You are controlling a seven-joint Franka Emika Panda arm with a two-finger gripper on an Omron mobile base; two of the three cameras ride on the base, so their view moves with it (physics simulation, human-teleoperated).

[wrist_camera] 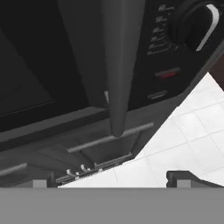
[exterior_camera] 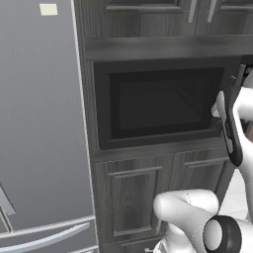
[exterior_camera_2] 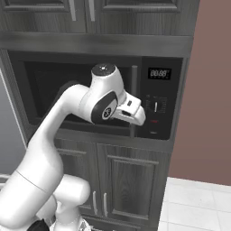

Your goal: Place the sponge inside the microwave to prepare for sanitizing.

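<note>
Black glass-fronted microwave (exterior_camera_2: 90,94) — round grey bar handle (wrist_camera: 117,74).

The small display (exterior_camera_2: 159,73) at the top of the microwave's control panel (exterior_camera_2: 157,106) shows pale digits, perhaps "00:98", but they are blurred. Beside the dial (wrist_camera: 195,24), small numbers stand in a column; the top one seems "60".

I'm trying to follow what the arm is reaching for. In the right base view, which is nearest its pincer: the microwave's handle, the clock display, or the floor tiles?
1. Microwave handle: just behind the open pincer.
2. Clock display: up and to the right, on the control panel.
3. Floor tiles: far below, at lower right.
</note>
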